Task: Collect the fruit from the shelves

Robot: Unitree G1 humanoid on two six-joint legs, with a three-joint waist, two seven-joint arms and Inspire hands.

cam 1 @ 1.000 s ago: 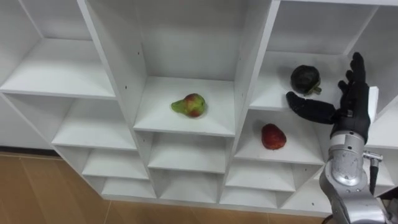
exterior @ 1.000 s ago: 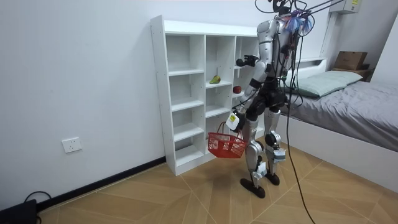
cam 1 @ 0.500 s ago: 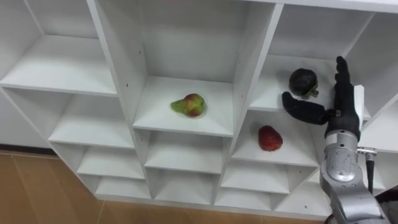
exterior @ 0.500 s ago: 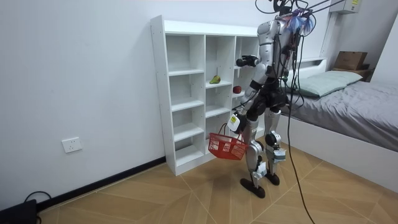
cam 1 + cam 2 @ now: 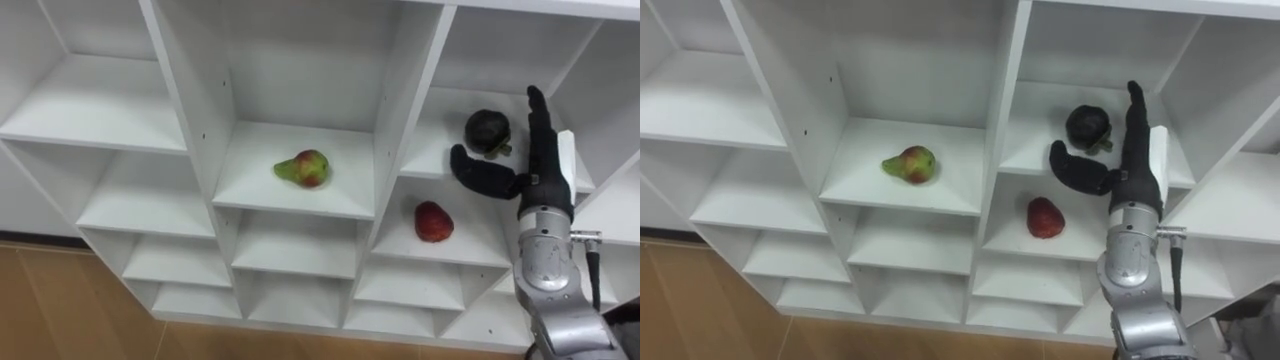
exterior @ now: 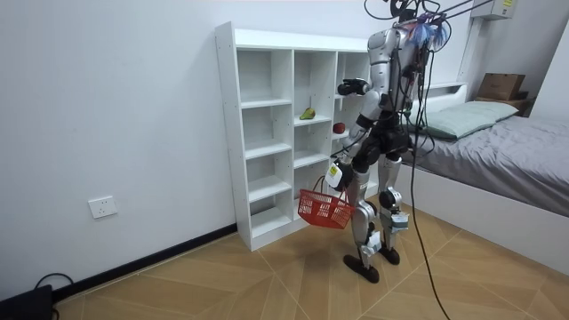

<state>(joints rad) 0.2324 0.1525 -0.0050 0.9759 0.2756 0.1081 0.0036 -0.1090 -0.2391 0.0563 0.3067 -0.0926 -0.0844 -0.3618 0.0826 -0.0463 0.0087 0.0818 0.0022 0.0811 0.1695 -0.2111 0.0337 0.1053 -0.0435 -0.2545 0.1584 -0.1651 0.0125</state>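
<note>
Left eye view: right hand (image 5: 541,178) spread wide, empty, beside a dark, round, dull fruit (image 5: 489,130); room view: left hand (image 6: 337,173) grips a red basket (image 6: 324,211).

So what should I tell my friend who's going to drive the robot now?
Right hand: open, fingers straight, raised close beside the dark fruit on the closet's upper right shelf.
Left hand: low by the leg, with the red basket hanging at it.
The pear is in the middle compartment, the red fruit one shelf below the dark one.
Done: robot stands at the closet.
Left: grab all three fruits, probably the dark one first.
</note>
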